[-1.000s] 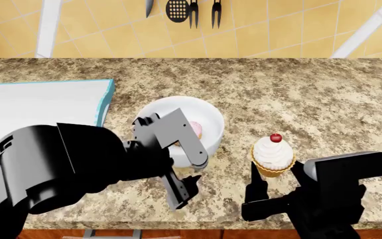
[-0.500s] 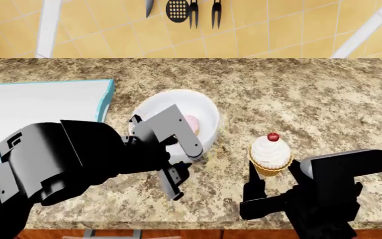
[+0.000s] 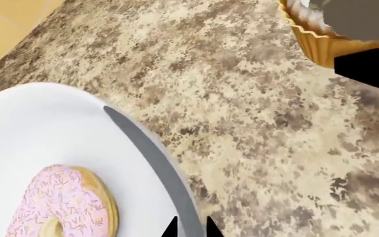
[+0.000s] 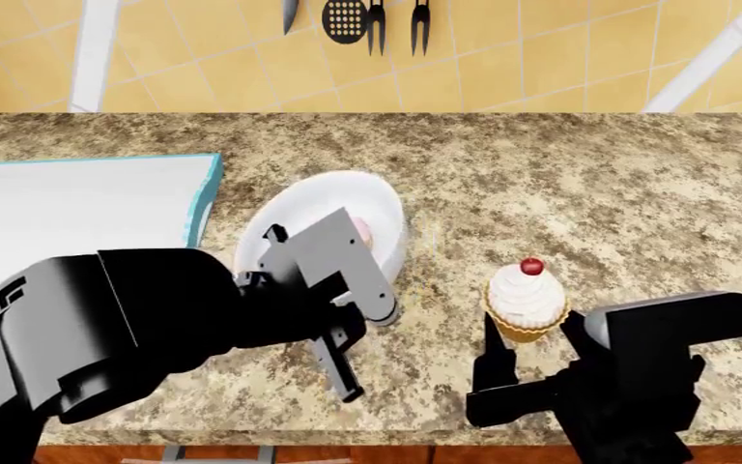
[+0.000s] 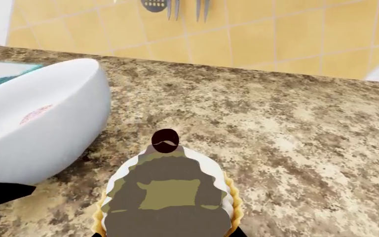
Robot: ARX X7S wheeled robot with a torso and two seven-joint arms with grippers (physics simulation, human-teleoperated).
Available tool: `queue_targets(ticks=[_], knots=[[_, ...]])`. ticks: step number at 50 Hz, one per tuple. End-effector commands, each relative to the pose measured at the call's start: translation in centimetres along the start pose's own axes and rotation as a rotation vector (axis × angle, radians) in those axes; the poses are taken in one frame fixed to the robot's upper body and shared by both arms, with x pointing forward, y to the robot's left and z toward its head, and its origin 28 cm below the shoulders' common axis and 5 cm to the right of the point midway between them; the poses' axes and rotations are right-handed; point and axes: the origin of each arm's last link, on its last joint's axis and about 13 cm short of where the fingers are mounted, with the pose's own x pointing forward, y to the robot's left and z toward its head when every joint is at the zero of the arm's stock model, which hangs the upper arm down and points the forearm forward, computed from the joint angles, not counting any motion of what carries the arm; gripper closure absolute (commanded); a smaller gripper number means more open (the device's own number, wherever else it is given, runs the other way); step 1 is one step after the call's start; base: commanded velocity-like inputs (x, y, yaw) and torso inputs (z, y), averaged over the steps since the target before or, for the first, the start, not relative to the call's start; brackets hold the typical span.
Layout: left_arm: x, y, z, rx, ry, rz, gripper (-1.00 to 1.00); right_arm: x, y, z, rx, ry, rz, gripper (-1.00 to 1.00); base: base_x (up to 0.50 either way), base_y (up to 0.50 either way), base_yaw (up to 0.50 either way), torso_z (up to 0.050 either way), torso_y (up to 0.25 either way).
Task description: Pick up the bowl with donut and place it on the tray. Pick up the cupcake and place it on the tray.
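Note:
The white bowl (image 4: 304, 208) hangs tilted just right of the tray (image 4: 212, 193), with the pink donut (image 4: 363, 228) inside it. My left gripper (image 4: 374, 314) is shut on the bowl's near rim. In the left wrist view its tips (image 3: 191, 228) pinch the rim of the bowl (image 3: 45, 128) beside the donut (image 3: 64, 202). The cupcake (image 4: 526, 295) stands on the counter to the right. My right gripper (image 4: 533, 331) is shut on its wrapper, one finger on each side. In the right wrist view the cupcake (image 5: 166, 192) fills the space between the jaws.
The granite counter (image 4: 603, 193) ends in a front edge (image 4: 410, 433) close to both arms. Utensils (image 4: 345, 19) hang on the tiled back wall. The bowl (image 5: 38, 128) is close to the cupcake's left, with the tray's blue rim (image 5: 5, 79) behind it.
My left gripper has lifted and tipped the bowl and carried it left toward the tray. The right gripper and the cupcake have shifted slightly left together.

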Motion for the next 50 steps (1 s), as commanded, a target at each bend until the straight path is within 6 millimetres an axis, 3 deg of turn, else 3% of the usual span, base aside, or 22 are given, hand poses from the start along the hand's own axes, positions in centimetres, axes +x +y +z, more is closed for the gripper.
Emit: queue_targets(ticks=[1,16,36,50], knots=[[-0.8,-0.5,0.7,0.012,-0.068,-0.038,1.00,0.0,-0.1,0.1,-0.012,-0.019,-0.005,1.00,0.00,0.00,0.00,0.000,0.000],[-3.8,-0.9,2.6,0.079,-0.108,0.056,1.00,0.7,0.1,1.1,-0.030,-0.065,0.008,1.00,0.00,0.00,0.00,0.000,0.000],[-6.1,-1.2,4.4,0.330,-0.077,0.235,1.00,0.5,0.1,1.8,-0.034,-0.113,0.001,1.00,0.00,0.00,0.00,0.000,0.000],[-7.2,0.0,5.1,0.390,0.019,0.251,1.00,1.1,-0.6,4.2,-0.068,-0.181,-0.035,1.00,0.00,0.00,0.00,0.000,0.001]])
